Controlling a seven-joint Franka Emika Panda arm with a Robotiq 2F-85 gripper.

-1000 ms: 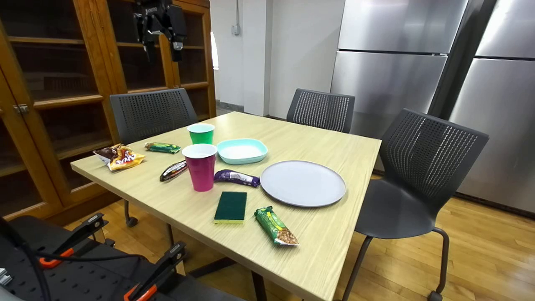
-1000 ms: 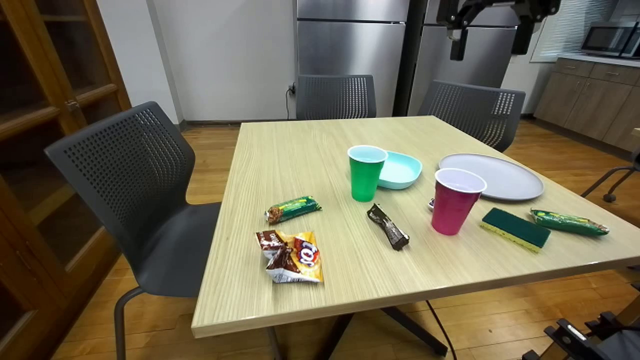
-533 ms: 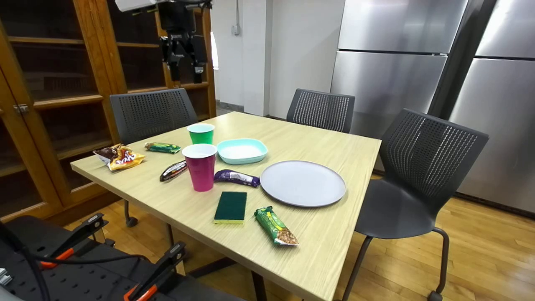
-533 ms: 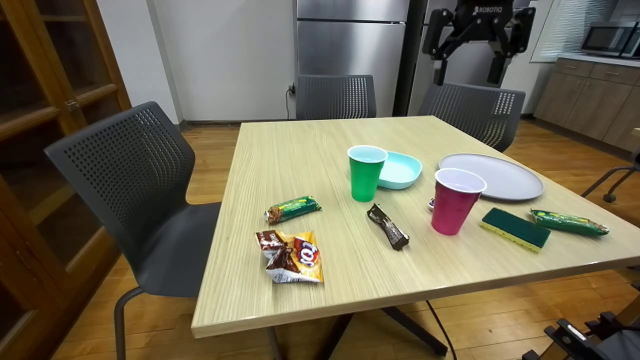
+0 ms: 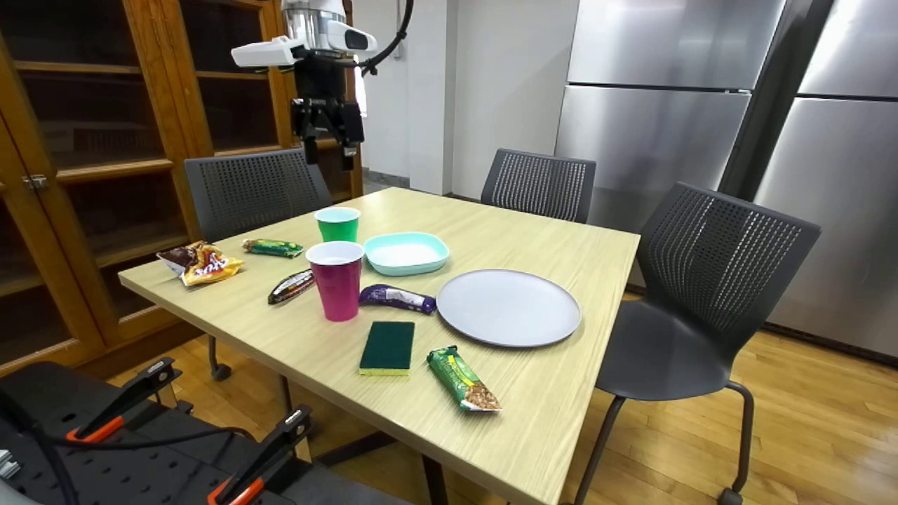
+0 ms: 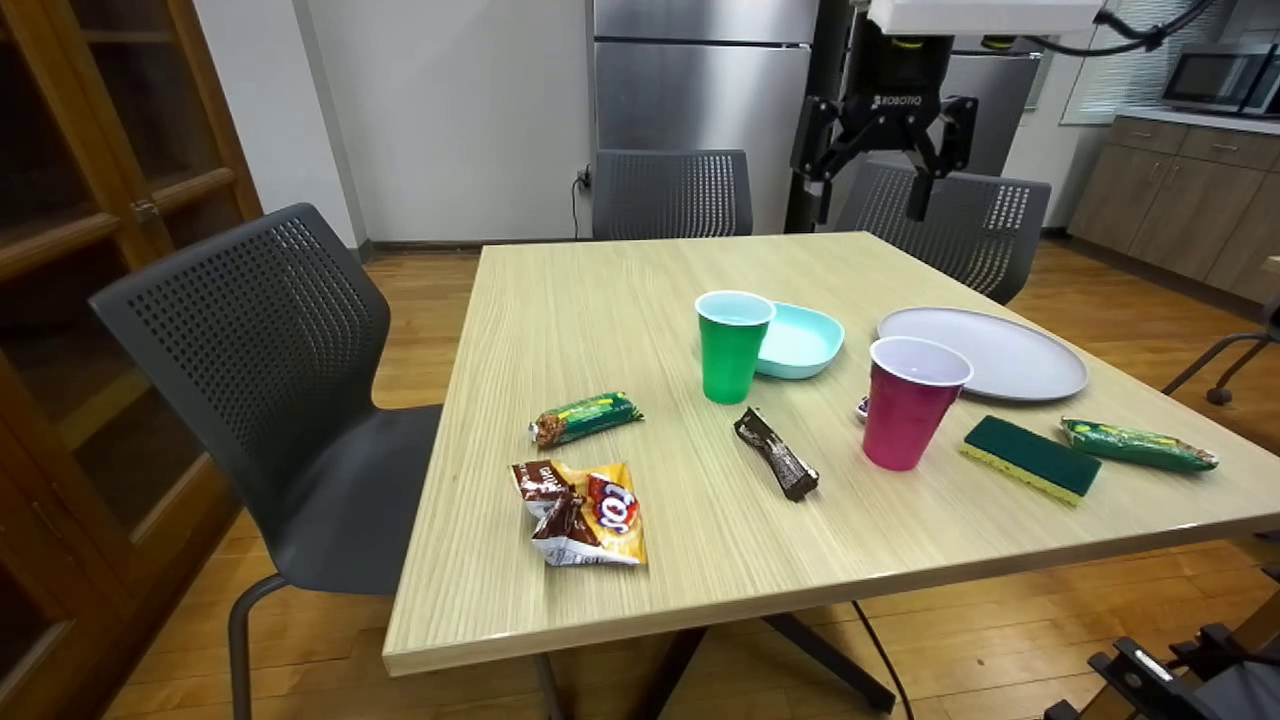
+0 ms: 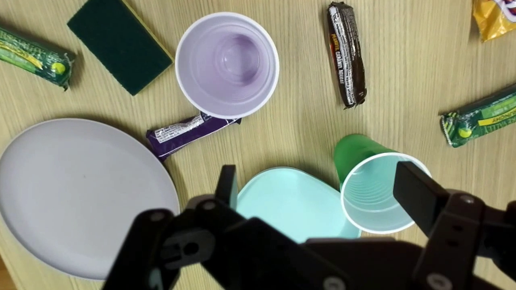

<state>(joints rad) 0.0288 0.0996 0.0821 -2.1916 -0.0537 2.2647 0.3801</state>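
The gripper (image 6: 869, 200) has come down, its empty fingers (image 7: 419, 193) apart, presumably high to clear the green cup (image 6: 730, 350) standing in from the edges of the table (image 6: 580, 300).

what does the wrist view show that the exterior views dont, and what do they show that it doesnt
Only the wrist view shows the inner bottom of the magenta cup. Only the exterior views show the gray chairs, steel refrigerators and wooden cabinet. Both kinds share the open end effector, green cup, turquoise dish, sponge and gray plate.
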